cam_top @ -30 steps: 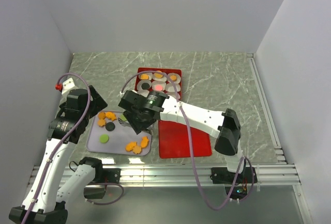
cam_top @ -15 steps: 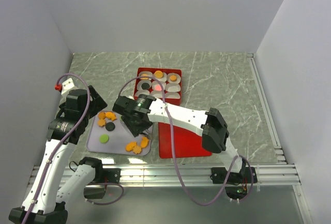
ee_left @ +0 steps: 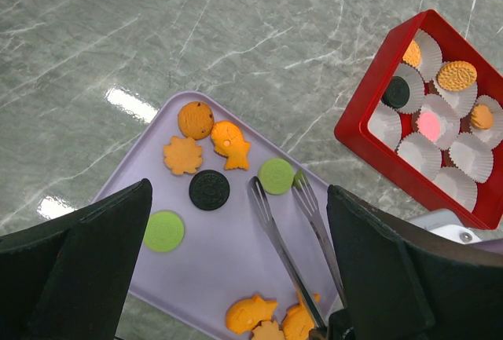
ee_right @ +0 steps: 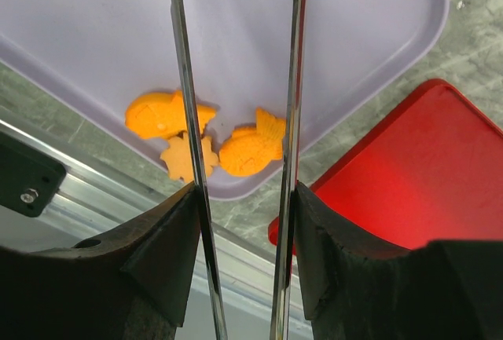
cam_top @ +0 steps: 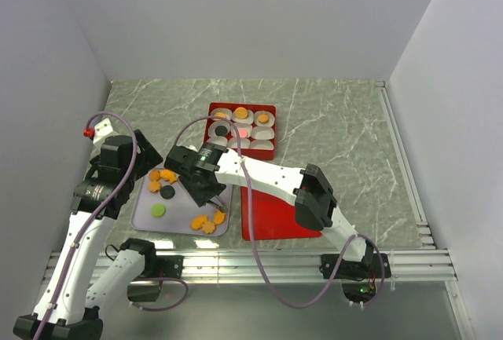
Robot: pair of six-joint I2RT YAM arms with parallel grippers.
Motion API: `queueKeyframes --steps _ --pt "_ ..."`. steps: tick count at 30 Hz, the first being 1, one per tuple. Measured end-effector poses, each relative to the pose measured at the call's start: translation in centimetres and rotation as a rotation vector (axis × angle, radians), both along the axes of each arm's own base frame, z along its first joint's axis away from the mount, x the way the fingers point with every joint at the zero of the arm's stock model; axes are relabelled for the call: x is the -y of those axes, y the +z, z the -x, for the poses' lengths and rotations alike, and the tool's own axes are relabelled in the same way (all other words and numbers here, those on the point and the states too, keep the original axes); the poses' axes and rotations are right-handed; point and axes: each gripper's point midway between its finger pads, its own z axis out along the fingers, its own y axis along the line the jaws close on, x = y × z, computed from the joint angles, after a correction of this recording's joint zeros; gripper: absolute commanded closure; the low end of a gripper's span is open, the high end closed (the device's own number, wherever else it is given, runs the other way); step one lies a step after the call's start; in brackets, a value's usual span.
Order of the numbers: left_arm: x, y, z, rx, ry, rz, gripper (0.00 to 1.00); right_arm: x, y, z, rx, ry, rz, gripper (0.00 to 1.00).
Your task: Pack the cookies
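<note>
Loose cookies lie on a lavender tray (cam_top: 179, 213): orange ones (ee_left: 182, 155), a black one (ee_left: 209, 189) and a green one (ee_left: 163, 230). Another green cookie (ee_left: 276, 175) sits between the tips of metal tongs (ee_left: 283, 230). My right gripper (cam_top: 200, 187) is half open around the tongs (ee_right: 179, 81), which it holds low over the tray with their arms apart. More orange cookies (ee_right: 251, 148) lie under the tongs near the tray's front edge. My left gripper (ee_left: 240, 191) hangs open above the tray, holding nothing.
A red box (cam_top: 212, 112) of white paper cups stands behind the tray, holding a black cookie (ee_left: 395, 92), orange ones (ee_left: 457, 75) and a pink one (ee_left: 429, 125). Its red lid (cam_top: 271, 210) lies flat right of the tray. White walls close in the table.
My right arm has lowered the tongs closer to the tray. The left arm has not moved.
</note>
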Motion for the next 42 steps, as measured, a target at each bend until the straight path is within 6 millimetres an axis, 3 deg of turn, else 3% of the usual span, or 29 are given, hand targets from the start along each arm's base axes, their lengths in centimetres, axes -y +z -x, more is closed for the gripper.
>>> queueKeyframes --steps 4,11,24,29,34,42 --pt "-0.1 0.0 0.0 0.000 0.002 0.000 0.01 -0.2 -0.3 -0.1 -0.002 0.001 0.005 0.48" --pt "-0.3 0.0 0.0 0.000 0.011 0.000 0.01 -0.1 -0.2 -0.2 -0.004 -0.003 0.008 0.61" --pt "-0.4 0.0 0.0 0.002 0.016 -0.001 0.01 0.1 0.2 -1.0 0.002 -0.027 -0.004 0.64" --pt "-0.4 0.0 0.0 0.002 0.017 -0.001 0.01 0.6 2.6 -1.6 0.021 -0.062 -0.050 0.64" --pt "-0.4 0.0 0.0 0.001 0.017 -0.002 0.01 1.7 6.4 -2.6 0.058 -0.116 -0.121 0.64" --pt "-0.4 -0.1 0.0 -0.003 0.016 -0.002 0.01 4.5 11.0 -5.3 0.125 -0.206 -0.195 0.64"
